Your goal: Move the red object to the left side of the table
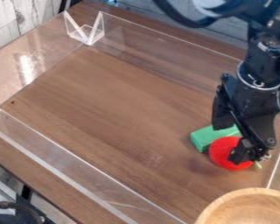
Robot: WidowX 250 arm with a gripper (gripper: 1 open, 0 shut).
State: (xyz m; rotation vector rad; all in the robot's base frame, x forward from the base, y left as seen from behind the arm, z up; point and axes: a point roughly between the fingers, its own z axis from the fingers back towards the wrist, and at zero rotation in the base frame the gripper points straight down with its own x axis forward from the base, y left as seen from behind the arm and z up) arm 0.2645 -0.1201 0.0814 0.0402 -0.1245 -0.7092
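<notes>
We see the red object (pixel 233 154) lying on the tabletop (pixel 119 105) near its right edge, toward the front right corner. It is a bright red, roundish thing, and a bit of green shows at its lower right side. A green block (pixel 210 136) lies just beside it on the upper left, touching or nearly touching; we cannot tell which.

The black arm (pixel 262 74) comes down from the upper right, and its claw (pixel 245 143) points down over the red object. The claw stands spread wide, with its dark fingers (pixel 258 140) reaching down around the upper part of the red object. We cannot tell whether the fingers touch the red object, and nothing shows it lifted or gripped: it rests on the wood.

The tabletop is dark brown with a wood grain and is bordered by clear acrylic walls (pixel 60 171). Its whole left half and middle show bare wood. At the far left corner a small clear acrylic stand (pixel 84 28) sits against the wall. At the front right corner we see part of a light wooden bowl (pixel 245 210), cut off by the picture's edge, just in front of the red object and apart from it.
</notes>
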